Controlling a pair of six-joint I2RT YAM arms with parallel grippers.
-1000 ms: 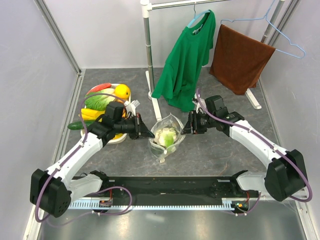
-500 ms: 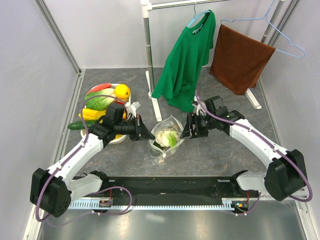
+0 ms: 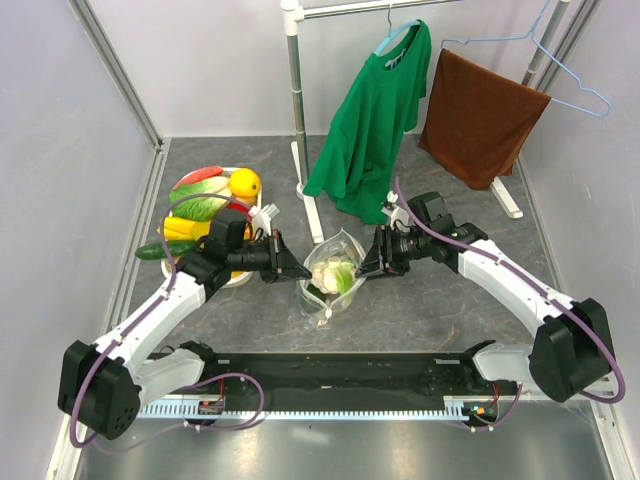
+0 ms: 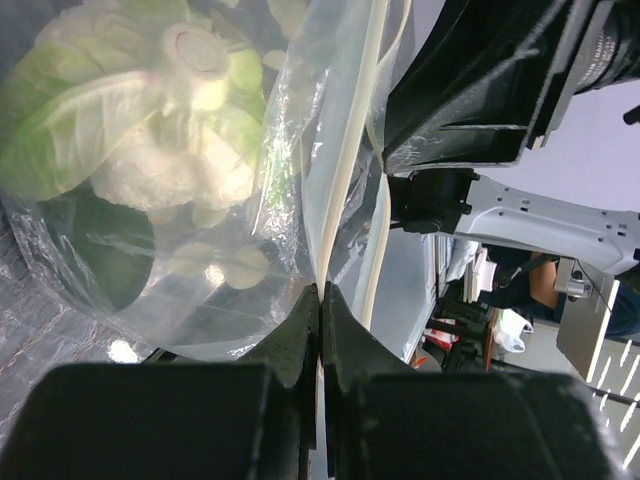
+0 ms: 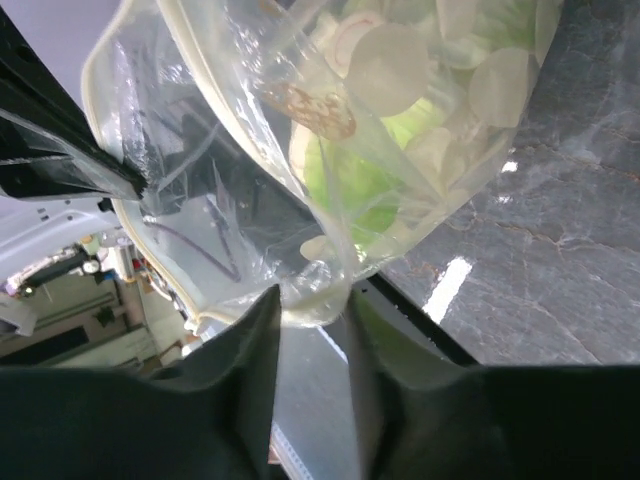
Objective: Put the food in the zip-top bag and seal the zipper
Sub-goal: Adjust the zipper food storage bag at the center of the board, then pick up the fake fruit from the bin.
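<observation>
Bag (image 3: 328, 300) sits mid-table (image 3: 430, 300) between the arms, mouth up and unsealed, cauliflower (image 3: 334, 272) inside. Left gripper (image 3: 297, 271) is pinched tight on the zipper (image 4: 345, 170) strip at the bag's left rim. Right gripper (image 3: 366, 266) is closing on the bunched right rim. Other food (image 3: 205, 205) is piled on the tray (image 3: 236, 279), far left.
</observation>
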